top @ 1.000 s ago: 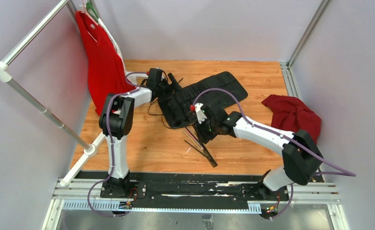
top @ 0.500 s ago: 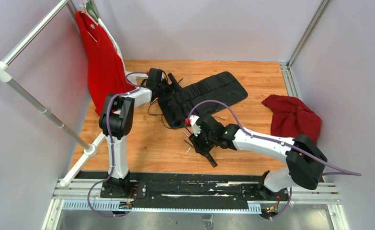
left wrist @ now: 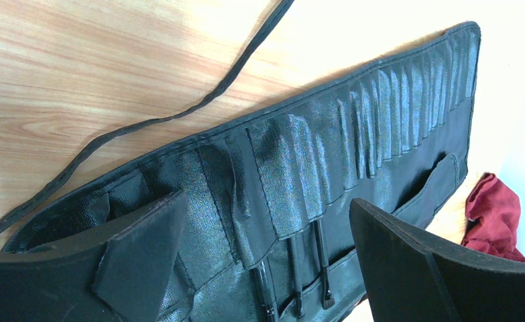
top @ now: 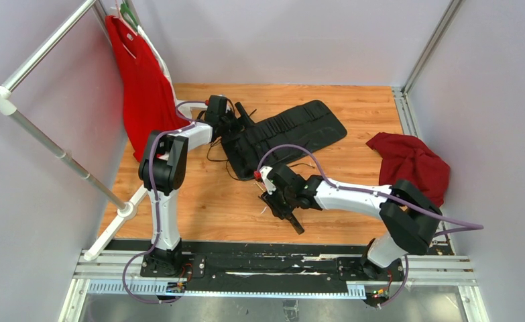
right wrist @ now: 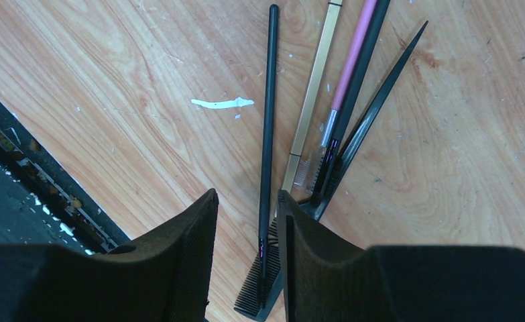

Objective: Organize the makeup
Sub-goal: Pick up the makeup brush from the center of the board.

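Several loose makeup brushes (top: 297, 225) lie in a fan on the wood floor. In the right wrist view they are a thin black brush (right wrist: 268, 121), a tan one (right wrist: 313, 100), a pink one (right wrist: 355, 57) and a black tail comb (right wrist: 380, 100). My right gripper (top: 277, 201) hangs low over them, jaws narrowly open; the thin black brush runs through the gap (right wrist: 246, 208) near the right finger, not pinched. My left gripper (left wrist: 266, 201) is open over the black slotted roll (top: 293, 127), where three black brushes (left wrist: 320, 261) sit in slots.
A dark red cloth (top: 410, 164) lies at the right. A red shirt (top: 142, 80) hangs on a rack at the left. The roll's cord (left wrist: 179, 111) trails on the wood. A black base rail (right wrist: 18, 181) runs along the near edge.
My right arm has swung from the roll's near end toward the front left and lowered over the loose brushes. The left arm has not moved.
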Controlling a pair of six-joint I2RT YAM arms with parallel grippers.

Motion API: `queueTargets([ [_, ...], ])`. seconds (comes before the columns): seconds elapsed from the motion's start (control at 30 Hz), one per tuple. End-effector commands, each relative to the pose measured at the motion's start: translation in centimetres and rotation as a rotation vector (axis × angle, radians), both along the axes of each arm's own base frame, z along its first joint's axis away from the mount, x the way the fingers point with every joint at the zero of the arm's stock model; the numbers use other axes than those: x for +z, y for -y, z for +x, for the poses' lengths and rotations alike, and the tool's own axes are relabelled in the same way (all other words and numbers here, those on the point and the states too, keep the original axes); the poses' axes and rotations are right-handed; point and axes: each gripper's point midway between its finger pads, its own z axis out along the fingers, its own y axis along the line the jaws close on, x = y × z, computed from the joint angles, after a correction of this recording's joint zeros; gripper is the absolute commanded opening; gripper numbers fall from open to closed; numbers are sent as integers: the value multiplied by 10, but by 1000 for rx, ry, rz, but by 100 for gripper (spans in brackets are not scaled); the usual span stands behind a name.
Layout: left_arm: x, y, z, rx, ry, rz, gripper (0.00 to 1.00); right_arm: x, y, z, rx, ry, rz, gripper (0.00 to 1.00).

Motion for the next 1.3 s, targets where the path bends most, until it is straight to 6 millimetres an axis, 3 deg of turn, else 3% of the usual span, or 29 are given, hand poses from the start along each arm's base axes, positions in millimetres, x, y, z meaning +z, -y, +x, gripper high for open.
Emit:
queueTargets([
  [0.0,-46,-21,-35,13,-176,83,98,2,-10,6,17,39,2,37],
  [0.33,-47,-22,-35,15,-179,82,98,-3,-12,13,15,55,-21,28],
  [1.27,-44,-23,-33,16,-173,84,98,-2,-14,35,-24,104,-46,26],
])
